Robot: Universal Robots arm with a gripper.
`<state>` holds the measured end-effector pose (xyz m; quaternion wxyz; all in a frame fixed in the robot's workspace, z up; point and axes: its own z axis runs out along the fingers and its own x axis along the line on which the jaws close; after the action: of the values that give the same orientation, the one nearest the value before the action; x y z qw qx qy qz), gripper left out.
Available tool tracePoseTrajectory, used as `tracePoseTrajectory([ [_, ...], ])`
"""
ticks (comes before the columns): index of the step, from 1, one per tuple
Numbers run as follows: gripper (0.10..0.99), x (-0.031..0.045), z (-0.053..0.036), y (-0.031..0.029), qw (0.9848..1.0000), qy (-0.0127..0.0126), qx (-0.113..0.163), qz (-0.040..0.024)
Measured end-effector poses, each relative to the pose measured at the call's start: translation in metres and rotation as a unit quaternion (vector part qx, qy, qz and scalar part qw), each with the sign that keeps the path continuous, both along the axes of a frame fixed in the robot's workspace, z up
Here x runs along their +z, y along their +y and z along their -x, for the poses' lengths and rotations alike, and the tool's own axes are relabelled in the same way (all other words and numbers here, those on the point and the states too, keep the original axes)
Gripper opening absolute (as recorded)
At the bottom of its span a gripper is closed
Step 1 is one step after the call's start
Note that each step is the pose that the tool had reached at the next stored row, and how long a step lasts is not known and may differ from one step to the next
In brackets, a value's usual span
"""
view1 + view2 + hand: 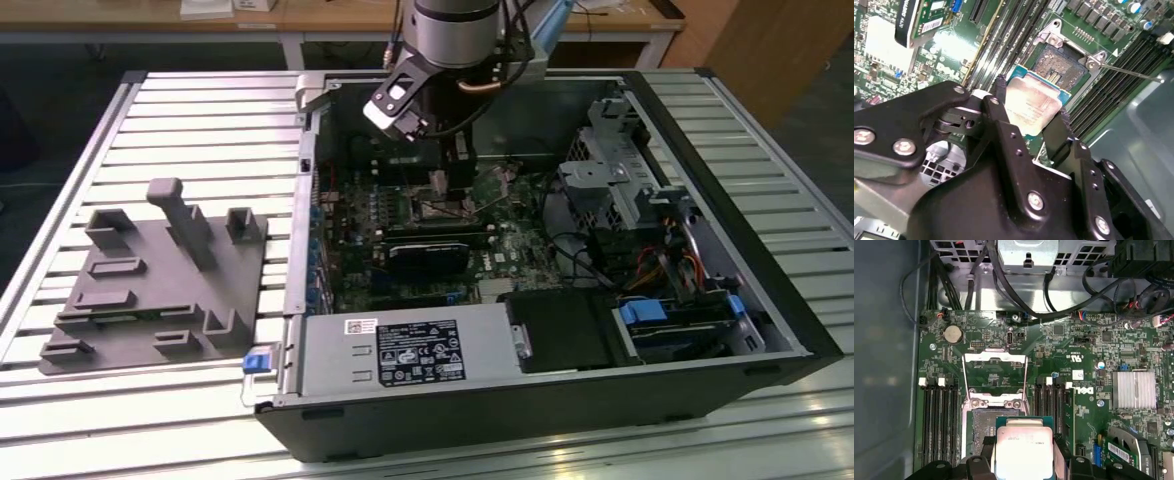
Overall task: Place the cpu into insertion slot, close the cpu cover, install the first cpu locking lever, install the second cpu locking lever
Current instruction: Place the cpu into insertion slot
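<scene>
Closed on the cpu (1031, 105), with a black finger pressed to each of two opposite edges, the gripper (1031, 100) is held low inside the open computer case (787, 310), over the green motherboard (1079, 340).

Among the long memory slots (939, 415), the cpu cover (995, 357) is seen swung open and folded back, so the insertion slot (979, 425) is left exposed, with its dark centre uncovered. A thin locking lever (1134, 72) is seen released, sticking out to one side of the slot.

The cpu, its dull metal top facing the cameras, is carried just beside the slot and partly overlapping it in both wrist views. It is judged not yet seated.

For this step to be done well, the chip should be kept level and its edges squared to the silvery rim before it is lowered. It should be brought straight down rather than slid sideways, since the contacts in the slot are likely to be bent by any dragging. The fingers are best kept clear of the raised cover and the lever.
</scene>
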<state>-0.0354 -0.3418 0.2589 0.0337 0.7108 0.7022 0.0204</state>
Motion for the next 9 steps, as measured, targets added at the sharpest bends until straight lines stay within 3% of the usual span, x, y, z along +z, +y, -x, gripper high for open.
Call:
tracePoseTrajectory([
  [2,0.541,0.0000,0.0000,0.0000,1.0000,-0.0001,0.000,0.0000],
  [3,0.541,-0.0001,0.0004,0.0000,1.0000,-0.0013,0.000,0.0000],
  [4,0.541,-0.0004,0.0012,0.0000,1.0000,-0.0053,0.000,0.0000],
  [8,0.541,-0.0022,0.0054,0.0001,0.9996,-0.0267,0.000,-0.0001],
  [9,0.541,-0.0028,0.0060,0.0001,0.9996,-0.0291,0.000,-0.0001],
])
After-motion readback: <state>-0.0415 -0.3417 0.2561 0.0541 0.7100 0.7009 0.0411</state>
